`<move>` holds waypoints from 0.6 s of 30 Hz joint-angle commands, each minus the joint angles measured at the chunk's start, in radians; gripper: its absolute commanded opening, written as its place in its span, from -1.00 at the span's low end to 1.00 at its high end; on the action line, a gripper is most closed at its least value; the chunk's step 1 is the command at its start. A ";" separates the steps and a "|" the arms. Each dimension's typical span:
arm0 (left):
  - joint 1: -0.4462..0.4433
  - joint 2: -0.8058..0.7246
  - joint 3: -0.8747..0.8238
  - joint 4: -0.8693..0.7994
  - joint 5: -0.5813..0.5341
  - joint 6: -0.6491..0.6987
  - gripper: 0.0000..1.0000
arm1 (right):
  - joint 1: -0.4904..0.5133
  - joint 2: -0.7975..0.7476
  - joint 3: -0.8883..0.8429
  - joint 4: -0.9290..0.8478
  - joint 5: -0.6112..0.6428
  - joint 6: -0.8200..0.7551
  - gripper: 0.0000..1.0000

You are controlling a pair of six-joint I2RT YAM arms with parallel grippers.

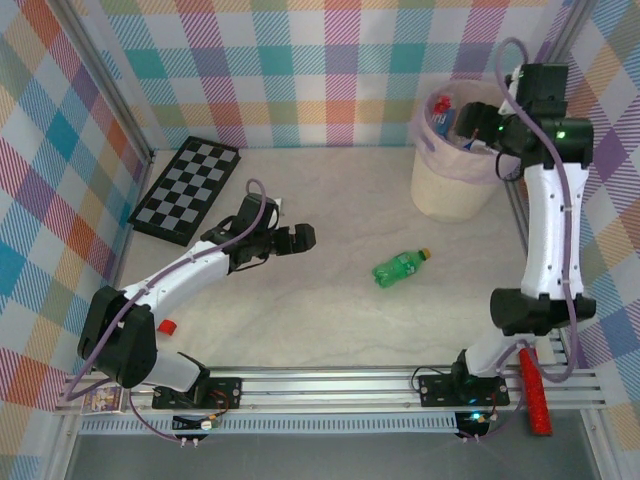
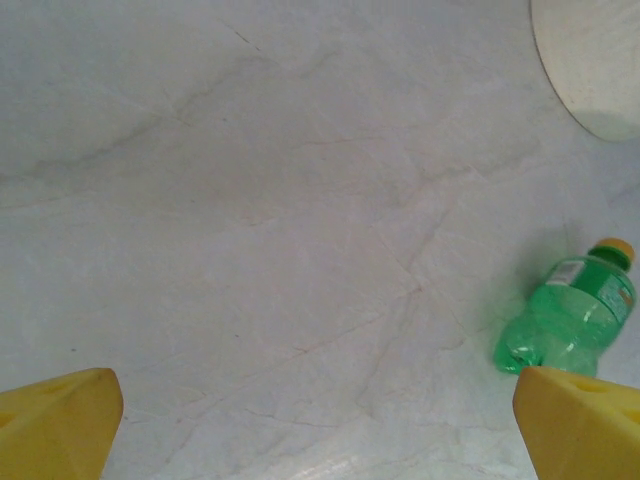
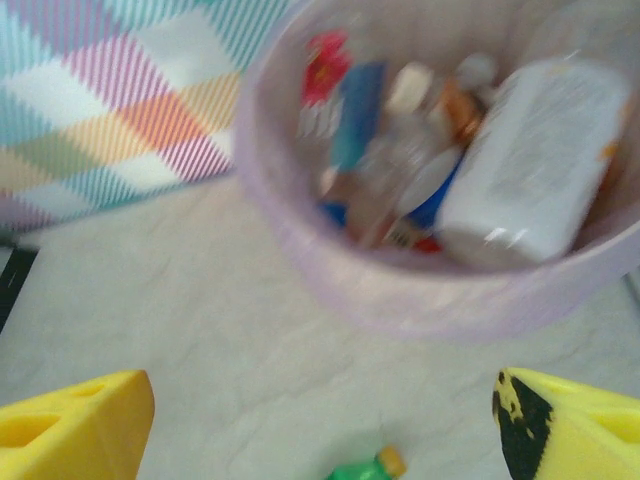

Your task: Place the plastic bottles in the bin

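Well, counting from the left: one checkerboard (image 1: 187,190) by the far-left wall, one small red object (image 1: 167,327) on the table (image 1: 300,330) near the left arm's base, two arms, one green bottle (image 1: 400,268) lying loose, one bin (image 1: 455,190), and one red stick (image 1: 538,390) on the rail at the near right.

The left gripper (image 1: 300,238) hangs low over the middle of the table, its jaws spread wide with nothing between them. The green bottle lies to its right, apart from it. That bottle is small and translucent green, with a yellow-orange cap and a pale label. It lies on its side with the cap pointing toward the bin.

The bin is round and cream, with a pale pink liner over its rim, and stands at the far right of the table. Inside it is a heap of bottles (image 3: 400,160). I make out at least four, clear with red, blue and white on them, and a large pale one (image 3: 530,160) on the heap's right side. The blur keeps me from an exact count.

The right gripper (image 1: 480,135) hovers above the bin's mouth, jaws well apart and empty.
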 commanded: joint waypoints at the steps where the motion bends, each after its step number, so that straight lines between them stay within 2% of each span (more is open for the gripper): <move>1: 0.020 -0.017 -0.001 0.041 -0.043 0.014 0.99 | 0.144 -0.062 -0.137 -0.026 0.091 0.121 0.78; 5: 0.032 -0.028 -0.020 0.044 -0.035 0.014 0.99 | 0.291 -0.137 -0.369 -0.006 0.101 0.278 0.81; 7: 0.038 -0.038 -0.035 0.044 -0.037 0.014 0.99 | 0.329 -0.168 -0.470 -0.003 0.114 0.362 0.82; 13: 0.045 -0.048 -0.095 0.087 -0.039 -0.013 0.99 | 0.350 -0.268 -0.817 0.125 0.054 0.653 0.88; 18: 0.044 -0.028 -0.118 0.125 -0.019 -0.034 0.99 | 0.340 -0.245 -1.002 0.257 -0.002 0.832 0.91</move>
